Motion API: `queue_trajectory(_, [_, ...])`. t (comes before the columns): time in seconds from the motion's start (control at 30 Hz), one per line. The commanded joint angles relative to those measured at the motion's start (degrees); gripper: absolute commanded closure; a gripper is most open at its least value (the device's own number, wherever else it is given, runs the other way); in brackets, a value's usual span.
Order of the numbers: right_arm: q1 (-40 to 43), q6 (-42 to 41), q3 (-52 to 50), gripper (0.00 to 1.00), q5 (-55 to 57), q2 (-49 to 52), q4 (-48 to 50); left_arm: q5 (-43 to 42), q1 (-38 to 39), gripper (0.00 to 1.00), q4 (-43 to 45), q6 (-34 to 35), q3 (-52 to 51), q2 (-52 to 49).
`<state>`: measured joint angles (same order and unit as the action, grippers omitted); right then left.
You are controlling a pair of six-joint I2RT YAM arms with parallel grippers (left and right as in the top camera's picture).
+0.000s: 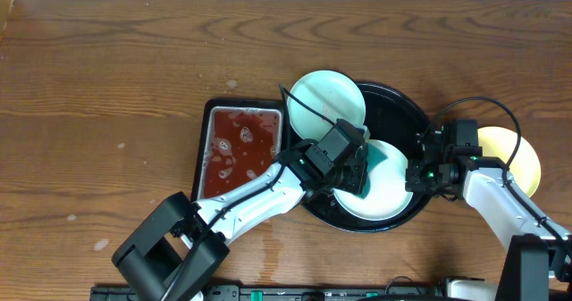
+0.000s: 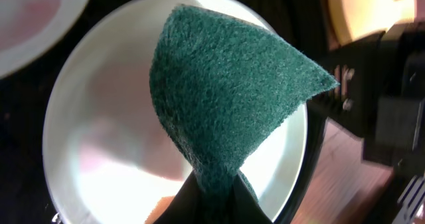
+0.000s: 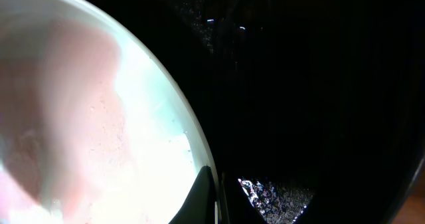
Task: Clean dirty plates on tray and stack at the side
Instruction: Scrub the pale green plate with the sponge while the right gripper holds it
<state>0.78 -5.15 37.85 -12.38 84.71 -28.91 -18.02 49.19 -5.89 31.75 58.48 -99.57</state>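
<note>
Pinching a dark green scouring pad [image 2: 226,98] in the left gripper [image 1: 357,171], clenched tight on its lower corner, over the white plate [image 1: 386,203] in the robot-side half of the tray [image 1: 393,113]. Resting the mint-blue plate [image 1: 326,104] on the tray's far-left rim, partly overhanging; keeping the pale yellow plate [image 1: 514,154] off the tray, on the wooden table [image 1: 107,87] just to its right. Crowding the tray's right rim with the right gripper [image 1: 418,171], at the white plate's edge (jaws nearly together in its own camera, yet gripping or not cannot be told). Hemming the tray's left side with a small rectangular tray [image 1: 202,149] of red liquid. Seen only from the left wrist: fuzzy, fibrous pad folded to a cone, hiding much of the glossy plate. Closest from the right wrist: pinkish tinge on the plate, glinting specks on the glossy black tray floor.
</note>
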Motion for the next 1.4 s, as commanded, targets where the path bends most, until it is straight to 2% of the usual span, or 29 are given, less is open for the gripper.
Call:
queue_trajectory(0.0, [-0.13, 0.09, -0.37, 0.99, 0.94, -0.15, 0.2, 1.4, -0.09, 0.93, 2.1, 3.37, -0.22, -1.03])
queue_trajectory(0.3, [-0.13, 0.09, -0.37, 0.99, 0.96, -0.15, 0.2, 0.92, 2.6, 0.92, 10.05, 12.48, -0.22, -8.11])
queue_trajectory(0.47, [-0.13, 0.09, -0.37, 0.99, 0.96, -0.15, 0.24, 0.7, 4.94, 0.93, 9.62, 12.72, -0.22, -10.45])
queue_trajectory(0.6, [-0.13, 0.09, -0.37, 0.99, 0.96, -0.15, 0.22, 3.39, 5.27, 0.92, 5.77, 10.56, -0.22, -10.58])
queue_trajectory(0.73, [-0.13, 0.09, -0.37, 0.99, 0.94, -0.15, 0.2, 16.9, 4.5, 0.92, -1.73, 9.07, -0.22, -10.36])
queue_trajectory(0.8, [-0.13, 0.09, -0.37, 0.99, 0.94, -0.15, 0.2, 19.63, 3.61, 0.93, -2.93, 7.26, -0.22, -9.92])
queue_trajectory(0.87, [-0.13, 0.09, -0.37, 0.99, 0.94, -0.15, 0.2, 19.65, 2.29, 0.92, -2.89, 5.11, -0.22, -8.96])
queue_trajectory(1.07, [-0.13, 0.09, -0.37, 0.99, 0.94, -0.15, 0.17, 19.3, -1.46, 0.92, -3.58, 4.68, -0.2, -3.65])
queue_trajectory(1.2, [-0.13, 0.09, -0.37, 0.99, 0.96, -0.15, 0.2, 12.94, -2.14, 0.92, -4.81, 3.82, -0.2, 1.62])
queue_trajectory(1.3, [-0.13, 0.09, -0.37, 0.99, 0.96, -0.15, 0.22, 12.41, -2.14, 0.93, -9.07, 3.8, -0.22, 5.42])
queue_trajectory(1.37, [-0.13, 0.11, -0.37, 0.99, 0.96, -0.15, 0.24, 15.13, -2.54, 0.93, -13.18, 3.8, -0.22, 7.34])
